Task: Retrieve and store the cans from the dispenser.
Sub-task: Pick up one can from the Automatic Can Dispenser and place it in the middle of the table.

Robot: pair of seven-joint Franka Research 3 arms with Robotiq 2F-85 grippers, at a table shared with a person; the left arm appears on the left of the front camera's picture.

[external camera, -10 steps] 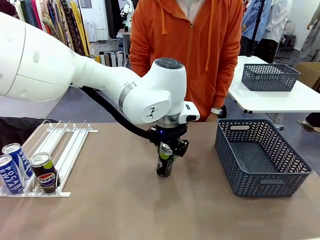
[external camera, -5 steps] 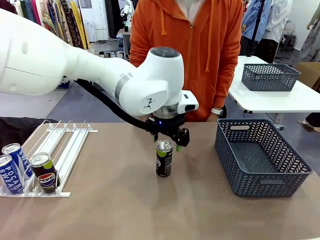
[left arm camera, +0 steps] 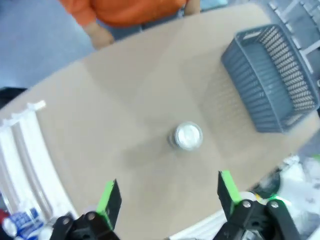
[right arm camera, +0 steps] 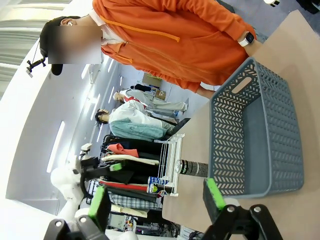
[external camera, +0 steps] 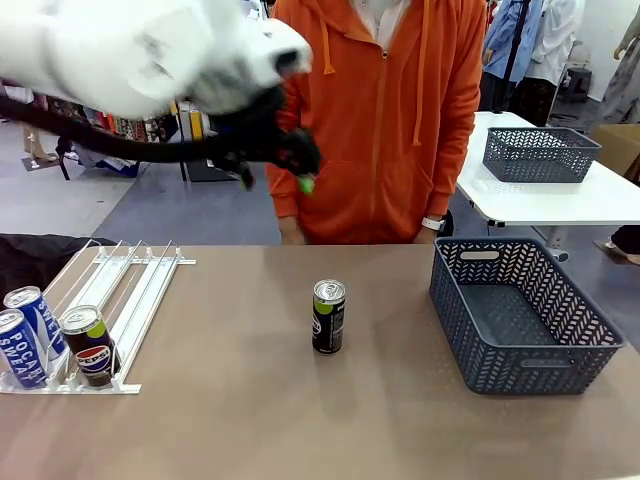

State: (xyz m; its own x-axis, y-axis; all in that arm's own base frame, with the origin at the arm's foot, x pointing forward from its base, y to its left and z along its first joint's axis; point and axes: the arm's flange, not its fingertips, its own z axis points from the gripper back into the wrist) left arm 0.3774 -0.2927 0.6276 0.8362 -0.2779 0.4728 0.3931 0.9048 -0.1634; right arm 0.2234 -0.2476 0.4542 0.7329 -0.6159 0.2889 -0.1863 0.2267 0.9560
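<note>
A black-and-green can stands upright at mid-table, seen from above as a silver top in the left wrist view. High above and to its left, my left gripper hangs blurred and open, its jaws wide with nothing between them. At the left edge lies the dispenser, holding two Pocari Sweat cans and a Pepsi can at its low end. My right gripper is open and holds nothing; beyond it the black-and-green can shows sideways.
A grey mesh basket, with nothing in it, sits on the table's right side, also seen as basket and basket. A person in an orange hoodie stands at the far edge. A second basket rests on a white table behind.
My left gripper let go of the black-and-green can, opened wide, and rose up and to the left. The can stays standing on the table.
</note>
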